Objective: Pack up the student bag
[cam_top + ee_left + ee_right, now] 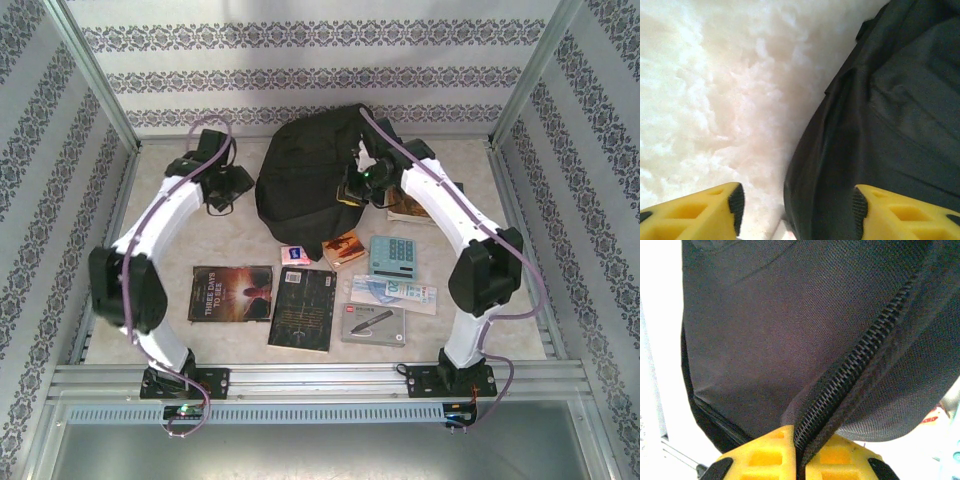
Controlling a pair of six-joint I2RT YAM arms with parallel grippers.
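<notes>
- Pinching the bag [765, 330] at its zipper [860, 360]: your right gripper [800, 455], jaws pressed tight onto it.
- Your left gripper [796, 210]: jaws spread, empty, at the bag's edge.

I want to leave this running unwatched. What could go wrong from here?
The right gripper pinches only the zipper edge of the student bag; that thin fold could slip free when pulled. The left gripper stands open beside the bag, holding nothing, so the bag might slide instead of opening.
</notes>
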